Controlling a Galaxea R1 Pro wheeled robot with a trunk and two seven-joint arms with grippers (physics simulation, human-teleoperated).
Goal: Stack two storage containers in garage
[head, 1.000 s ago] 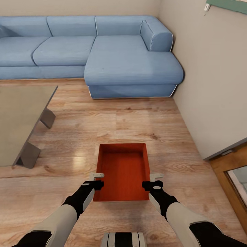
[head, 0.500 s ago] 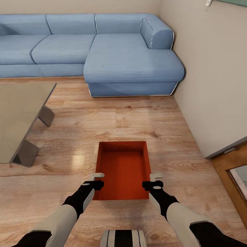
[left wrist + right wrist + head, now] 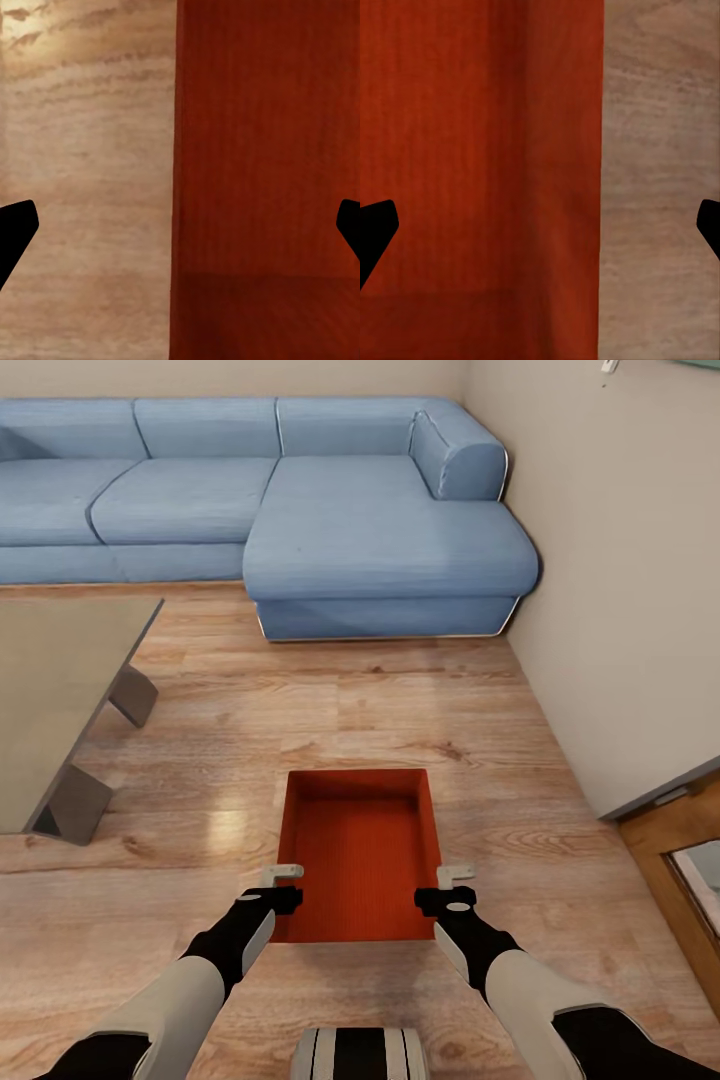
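So the red box (image 3: pixel 362 855) sits on the wood floor (image 3: pixel 400 710) right in front of the robot, open side up, with the blue sofa (image 3: pixel 300 510) well behind it and a grey table (image 3: pixel 50 700) off to the left. Left gripper (image 3: pixel 283 887) is at the box's left wall near the close corner, right gripper (image 3: pixel 446 889) at the right wall. In both wrist views the fingers (image 3: pixel 16 229) (image 3: pixel 375 229) are spread wide, straddling a wall of the box, one tip over the inside and one over the floor. Neither is clamped on anything, both wide apart
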